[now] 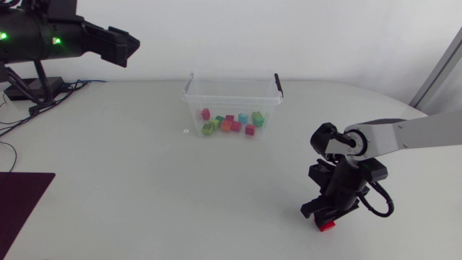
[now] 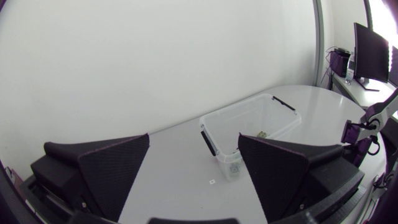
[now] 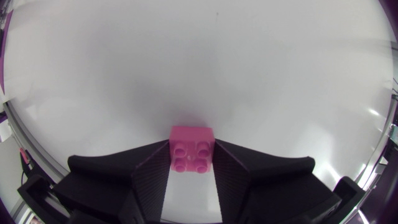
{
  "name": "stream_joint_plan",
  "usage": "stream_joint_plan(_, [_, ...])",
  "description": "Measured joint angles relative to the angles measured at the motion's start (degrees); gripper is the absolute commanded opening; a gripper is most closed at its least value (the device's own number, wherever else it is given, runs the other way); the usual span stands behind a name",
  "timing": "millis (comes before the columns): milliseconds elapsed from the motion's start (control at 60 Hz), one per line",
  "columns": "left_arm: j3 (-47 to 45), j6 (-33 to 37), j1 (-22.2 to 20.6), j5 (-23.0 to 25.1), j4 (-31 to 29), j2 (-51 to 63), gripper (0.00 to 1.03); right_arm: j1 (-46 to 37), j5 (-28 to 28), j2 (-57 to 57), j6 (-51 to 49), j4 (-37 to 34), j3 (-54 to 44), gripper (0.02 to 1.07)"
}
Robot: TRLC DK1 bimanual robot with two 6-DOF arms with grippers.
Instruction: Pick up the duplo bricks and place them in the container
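Right hand [image 3: 192, 163] snug around one duplo brick [image 3: 192, 142]

A robotics lab: left arm [image 1: 43, 36] and right arm [image 1: 404, 133] at a white table [image 1: 144, 180], cables [image 1: 11, 123] trailing.

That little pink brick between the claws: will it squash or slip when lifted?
The pink brick looks like rigid moulded plastic, so it probably won't squash. Its flat sides meet the fingers of the right gripper, so slipping seems unlikely.
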Motion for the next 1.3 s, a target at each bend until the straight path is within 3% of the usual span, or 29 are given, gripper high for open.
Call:
stream_joint_plan(467, [-18.3, 3.0, 7.5, 0.0, 1.1, -10.3, 1.00, 1.2, 0.2, -17.2, -6.0, -0.8, 10.5, 0.36])
stream_joint_plan(783, [-25.7, 3.8, 10.3, 0.0, 2.5, -16.4, 1.00, -5.7, -6.6, -20.4, -13.5, 9.1, 15.1, 0.36])
stream_joint_plan(1300, [-33.2, 3.3, 10.6, -4.0, -0.1, -27.4, 1.00, -0.9, -7.6, 0.4, -15.1, 22.3, 37.6, 0.36])
